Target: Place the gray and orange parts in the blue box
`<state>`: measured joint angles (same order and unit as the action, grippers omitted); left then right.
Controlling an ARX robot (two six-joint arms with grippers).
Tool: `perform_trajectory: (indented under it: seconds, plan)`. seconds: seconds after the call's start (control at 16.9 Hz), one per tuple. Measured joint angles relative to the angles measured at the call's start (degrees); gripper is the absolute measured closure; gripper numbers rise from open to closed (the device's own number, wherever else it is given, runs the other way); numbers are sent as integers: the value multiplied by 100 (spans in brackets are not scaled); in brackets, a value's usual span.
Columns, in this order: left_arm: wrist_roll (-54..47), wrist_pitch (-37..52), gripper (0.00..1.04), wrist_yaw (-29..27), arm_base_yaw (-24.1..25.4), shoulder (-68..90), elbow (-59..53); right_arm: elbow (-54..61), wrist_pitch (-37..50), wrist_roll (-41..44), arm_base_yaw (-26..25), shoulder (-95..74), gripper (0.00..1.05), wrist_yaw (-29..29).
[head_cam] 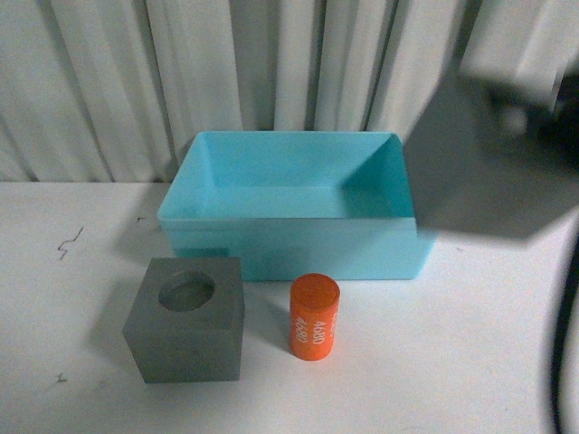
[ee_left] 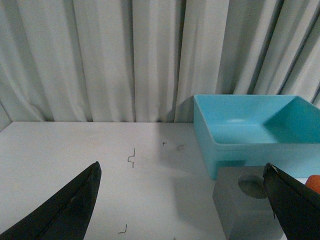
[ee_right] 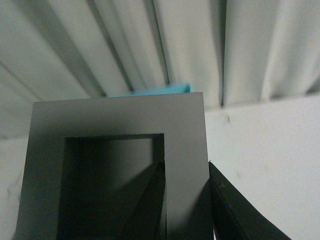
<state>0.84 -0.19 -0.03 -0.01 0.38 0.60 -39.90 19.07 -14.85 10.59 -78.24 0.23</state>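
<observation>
The blue box stands at the table's middle back, nothing showing inside. A gray cube with a round recess sits in front of its left part, and the orange cylinder stands upright to the cube's right. My right gripper is shut on the gray cube with the rectangular recess, one finger inside the recess, one outside the wall. In the front view that cube hangs high, blurred, at the box's right end. My left gripper is open and empty, high above the table.
A pleated white curtain closes off the back of the white table. Small dark marks lie on the table's left side. A dark cable runs down the right edge of the front view.
</observation>
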Motion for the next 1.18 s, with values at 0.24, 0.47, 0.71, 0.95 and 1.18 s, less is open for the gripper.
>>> perform_trajectory:
  seconds: [0.24,0.47,0.71,0.95,1.18]
  plan:
    - [0,0,7,2,0,0,0,-2083,-243,131,-42,-1626,86,55]
    - [0,0,7,0,0,0,0,-3886,-754,50,229,-3493,86,232]
    - [0,0,7,2,0,0,0,-5320,-1419,-168,334,-4924,86,605]
    - [0,0,7,2,0,0,0,-6107,-1978,-243,378,-5685,86,1147]
    - [0,0,7,2,0,0,0,-6170,-2109,-280,402,-5685,72,1331]
